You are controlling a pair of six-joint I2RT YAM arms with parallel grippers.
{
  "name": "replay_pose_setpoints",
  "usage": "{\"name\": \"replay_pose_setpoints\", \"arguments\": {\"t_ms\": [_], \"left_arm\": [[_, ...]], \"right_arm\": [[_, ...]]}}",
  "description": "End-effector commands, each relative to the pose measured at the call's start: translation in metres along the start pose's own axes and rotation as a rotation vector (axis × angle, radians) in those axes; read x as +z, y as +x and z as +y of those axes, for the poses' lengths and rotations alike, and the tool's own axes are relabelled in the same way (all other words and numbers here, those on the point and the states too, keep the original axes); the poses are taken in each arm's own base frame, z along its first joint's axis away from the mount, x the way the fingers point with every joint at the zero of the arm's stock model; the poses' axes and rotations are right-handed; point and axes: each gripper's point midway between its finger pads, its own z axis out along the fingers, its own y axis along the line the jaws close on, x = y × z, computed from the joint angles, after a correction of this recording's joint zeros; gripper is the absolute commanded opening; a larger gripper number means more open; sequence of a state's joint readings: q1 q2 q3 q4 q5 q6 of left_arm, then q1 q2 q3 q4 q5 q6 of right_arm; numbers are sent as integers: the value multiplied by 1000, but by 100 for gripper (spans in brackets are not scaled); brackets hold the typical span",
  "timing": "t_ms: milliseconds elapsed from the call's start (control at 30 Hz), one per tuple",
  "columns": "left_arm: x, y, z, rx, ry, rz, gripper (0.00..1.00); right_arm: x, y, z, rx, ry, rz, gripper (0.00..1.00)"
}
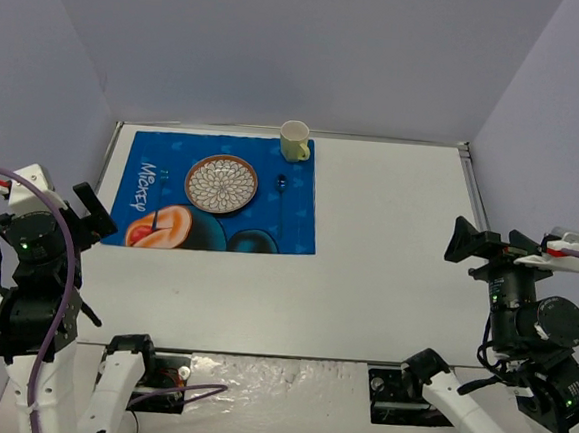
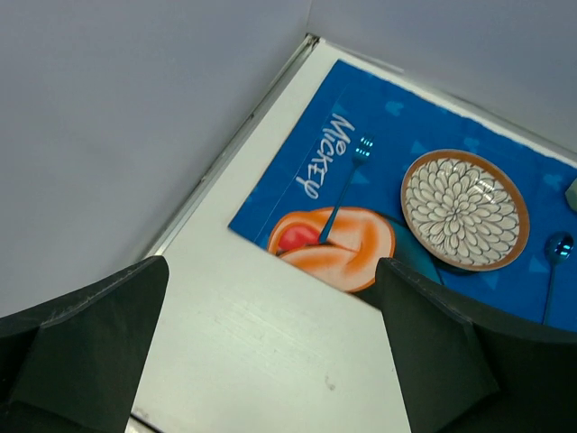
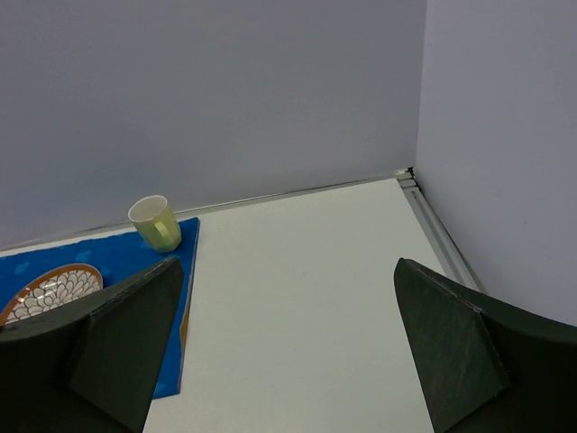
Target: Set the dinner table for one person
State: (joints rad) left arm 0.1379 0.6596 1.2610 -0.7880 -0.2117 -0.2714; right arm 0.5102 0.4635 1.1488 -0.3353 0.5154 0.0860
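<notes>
White, flat and edged with a thin metal rim, the dinner table (image 1: 386, 264) filled the floor of a booth closed in by plain pale grey walls (image 1: 283, 45). The left gripper (image 1: 94, 214) hung over the table's left edge, fingers spread wide around nothing. A blue cartoon placemat (image 1: 299, 222) lay toward the far left corner, carrying a fork (image 1: 158, 204), a patterned plate (image 1: 221, 184), a spoon (image 1: 282, 189) and, at its far right corner, a pale yellow mug (image 1: 294, 141). The right gripper (image 1: 465, 240) hung over the right edge, fingers equally wide and holding nothing.
</notes>
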Motion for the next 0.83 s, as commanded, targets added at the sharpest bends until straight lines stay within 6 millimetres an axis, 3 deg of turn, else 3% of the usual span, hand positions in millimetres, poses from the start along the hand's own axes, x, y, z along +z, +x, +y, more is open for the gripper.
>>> {"name": "replay_pose_setpoints", "arguments": {"t_ms": [0, 367, 800], "left_arm": [[-11, 6, 12, -26, -54, 21, 97], [-34, 24, 27, 3, -81, 56, 97], [-39, 26, 31, 41, -86, 59, 97]], "right_arm": [[-3, -8, -3, 18, 0, -45, 100], [-7, -1, 10, 31, -84, -37, 100], [-3, -6, 14, 7, -92, -33, 100]]}}
